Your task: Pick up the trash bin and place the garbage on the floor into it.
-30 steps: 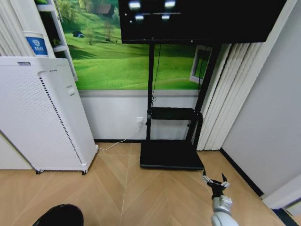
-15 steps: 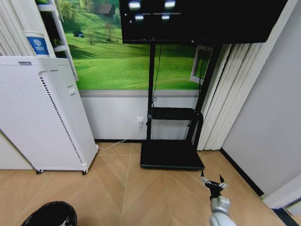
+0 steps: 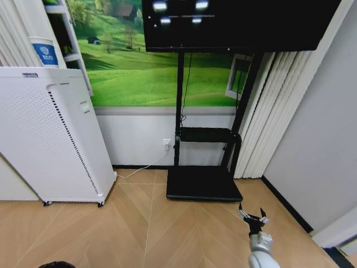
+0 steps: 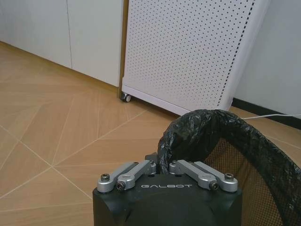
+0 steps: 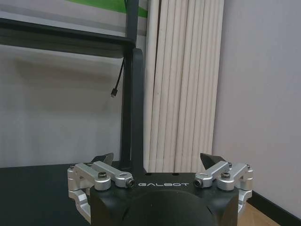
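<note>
My left gripper [image 4: 162, 165] is shut on the rim of the trash bin [image 4: 244, 150], a black mesh wastebasket lined with a black bag, held just above the floor [image 4: 70, 127]. In the head view a sliver of the trash bin [image 3: 54, 264] shows at the bottom left edge. My right gripper [image 3: 252, 216] hangs open and holds nothing, low on the right in front of the TV-stand base. In the right wrist view the right gripper [image 5: 158, 159] faces the stand's post, jaws wide apart. The garbage is out of view.
A tall white perforated appliance [image 3: 50, 134] on small wheels stands at the left against the wall. The black TV stand [image 3: 203, 183] with its flat base sits at the middle back, with white curtains [image 3: 268, 111] to its right. A white cable [image 3: 142, 167] runs along the floor.
In the head view the trash bin's dark top at the bottom left has dropped lower, almost out of the picture. The right gripper has barely shifted.
</note>
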You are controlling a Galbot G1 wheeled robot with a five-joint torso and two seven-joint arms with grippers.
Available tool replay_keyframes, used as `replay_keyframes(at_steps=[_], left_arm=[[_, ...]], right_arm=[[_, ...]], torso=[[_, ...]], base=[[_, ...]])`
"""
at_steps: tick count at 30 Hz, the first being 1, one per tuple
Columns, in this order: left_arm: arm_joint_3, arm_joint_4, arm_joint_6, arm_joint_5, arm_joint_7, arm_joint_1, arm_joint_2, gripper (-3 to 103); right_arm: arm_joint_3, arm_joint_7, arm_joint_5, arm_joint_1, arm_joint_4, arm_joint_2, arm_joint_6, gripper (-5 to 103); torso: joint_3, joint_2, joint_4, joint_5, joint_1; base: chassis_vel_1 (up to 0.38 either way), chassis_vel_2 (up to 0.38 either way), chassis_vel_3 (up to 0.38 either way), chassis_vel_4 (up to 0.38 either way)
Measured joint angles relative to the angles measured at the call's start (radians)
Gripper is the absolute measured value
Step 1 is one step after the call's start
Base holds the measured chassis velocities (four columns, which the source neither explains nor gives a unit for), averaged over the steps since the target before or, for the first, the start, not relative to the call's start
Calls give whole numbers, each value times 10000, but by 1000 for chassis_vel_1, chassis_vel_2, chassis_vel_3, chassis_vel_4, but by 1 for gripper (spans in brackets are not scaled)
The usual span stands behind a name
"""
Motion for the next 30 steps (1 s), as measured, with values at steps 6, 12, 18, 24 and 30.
replay_keyframes(at_steps=[6,12,18,24,30], left_arm=[[106,213,7,150,-24,-250,39,6],[117,375,40,135,-41,-321,129,6],[147,816,40,123,5,-709,289,6],[281,1477,182,136,32,-1163,572,6],[369,1830,214,145,-140,-1374,677,6]], right_arm=[[-6,-1,17,-16,-64,-2,30,100],[47,4,9,-23,-99,-12,38,100],[25,76,128,-44,-84,34,146,100],[104,90,196,-47,-122,-85,245,100],[167,91,259,-39,-122,-109,245,100]], torso=[[0,0,-3,-2,0],[0,0,1,-1,0],[0,0,-2,-2,0],[0,0,-1,-4,0],[0,-1,-1,-2,0]], base=[[22,35,-31,-38],[5,8,-11,-11],[0,0,0,0],[0,0,0,0],[0,0,0,0]])
